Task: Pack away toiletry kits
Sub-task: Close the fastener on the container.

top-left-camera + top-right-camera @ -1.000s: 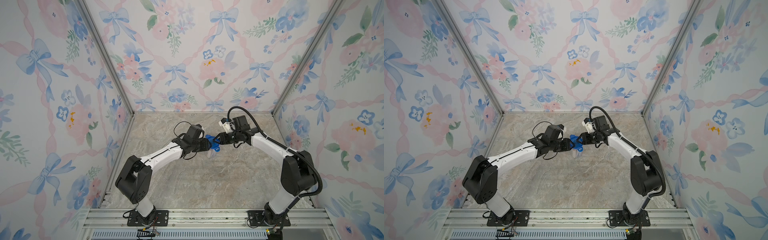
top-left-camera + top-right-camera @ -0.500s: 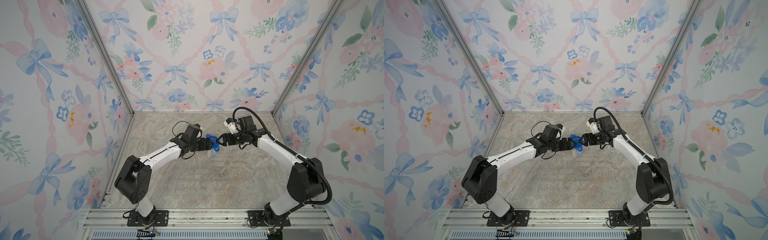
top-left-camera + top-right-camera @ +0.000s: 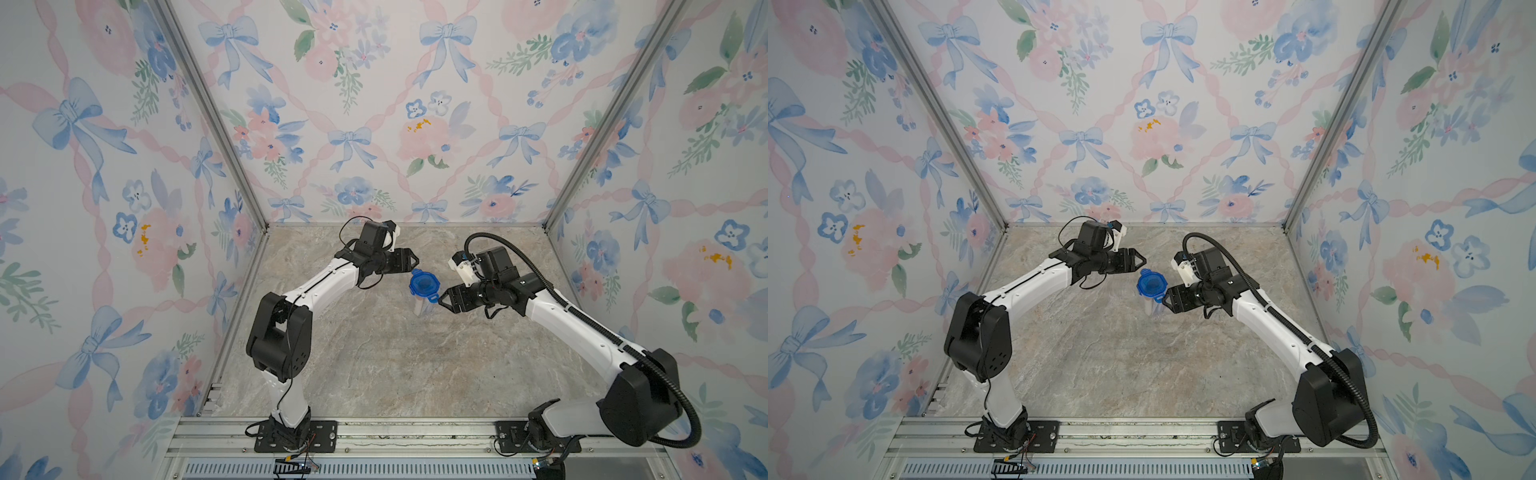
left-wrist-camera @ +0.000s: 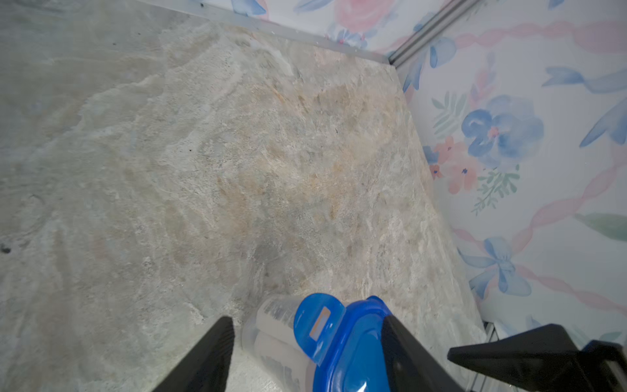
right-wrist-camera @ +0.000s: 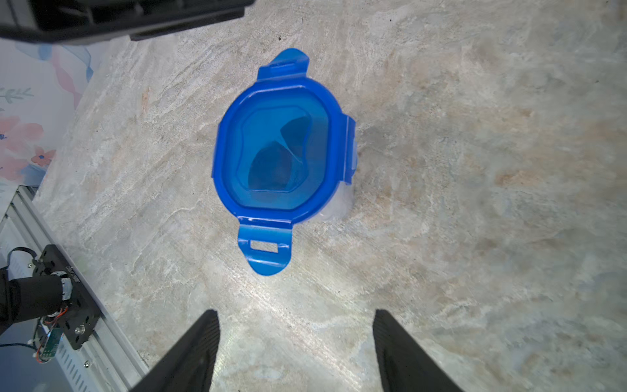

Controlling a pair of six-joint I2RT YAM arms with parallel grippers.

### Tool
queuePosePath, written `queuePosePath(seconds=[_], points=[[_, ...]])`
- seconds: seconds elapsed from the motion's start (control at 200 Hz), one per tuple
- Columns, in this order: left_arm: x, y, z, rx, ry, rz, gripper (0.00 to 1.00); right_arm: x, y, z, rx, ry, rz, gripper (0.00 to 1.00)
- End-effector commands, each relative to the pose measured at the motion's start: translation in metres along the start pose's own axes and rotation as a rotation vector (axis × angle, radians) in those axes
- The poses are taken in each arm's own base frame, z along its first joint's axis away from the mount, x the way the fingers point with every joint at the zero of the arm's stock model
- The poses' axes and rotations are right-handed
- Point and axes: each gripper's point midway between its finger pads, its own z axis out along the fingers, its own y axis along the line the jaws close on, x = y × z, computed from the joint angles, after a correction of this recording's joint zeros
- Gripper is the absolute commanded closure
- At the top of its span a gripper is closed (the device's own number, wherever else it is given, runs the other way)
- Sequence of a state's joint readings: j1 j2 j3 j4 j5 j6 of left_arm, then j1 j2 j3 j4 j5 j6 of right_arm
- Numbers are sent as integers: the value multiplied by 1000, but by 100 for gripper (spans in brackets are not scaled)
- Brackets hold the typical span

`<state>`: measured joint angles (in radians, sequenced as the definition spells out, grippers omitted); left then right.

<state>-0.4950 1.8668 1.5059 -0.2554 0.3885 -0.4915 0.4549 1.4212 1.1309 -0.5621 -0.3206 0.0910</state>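
The toiletry kits (image 4: 278, 314) sit inside the clear plastic cup (image 4: 249, 339). They show through its wall only as white shapes with grey print, and under the tinted cover as dark blurs, so which piece is which cannot be told. The cup stands upright near the middle of the table (image 3: 374, 353), a little toward 1 o'clock in both top views. The blue lid (image 5: 281, 152) rests on its mouth, with one tab sticking out at 11 o'clock, another at 5 o'clock, and a side tab folded down against the wall. The left gripper (image 3: 410, 261) hovers at 11 o'clock of the lid. Its black fingers (image 4: 210, 356) are spread wide, with cup and lid showing between them in the left wrist view, and they have hold of nothing. The right gripper (image 5: 295, 312) hangs at 4 o'clock, just beside the near tab, its fingers (image 5: 200, 346) likewise wide apart and empty. The table has a marbled grey-beige stone pattern, with bright glare in front of the right gripper. Walls (image 3: 374, 104) papered with blue bows, pink ribbons and flowers close it in at 9, 12 and 3 o'clock, joined by aluminium posts (image 3: 218, 124). At 6 o'clock an aluminium rail (image 3: 415, 432) carries both arm bases (image 3: 295, 436), and a ribbed black hose (image 3: 478, 235) loops along the right arm (image 3: 582, 332).
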Motion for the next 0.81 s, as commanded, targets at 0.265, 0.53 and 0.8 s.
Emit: queuePosePath(seconds=[0.265, 0.53, 0.8], points=[[24, -30, 28, 55, 134, 232, 23, -13, -15, 31, -2, 14, 0, 29], [34, -19, 37, 28, 176, 241, 34, -16, -12, 32, -42, -2, 13, 31], [44, -21, 30, 32, 196, 237, 36, -13, -24, 37, -25, 8, 44, 34]])
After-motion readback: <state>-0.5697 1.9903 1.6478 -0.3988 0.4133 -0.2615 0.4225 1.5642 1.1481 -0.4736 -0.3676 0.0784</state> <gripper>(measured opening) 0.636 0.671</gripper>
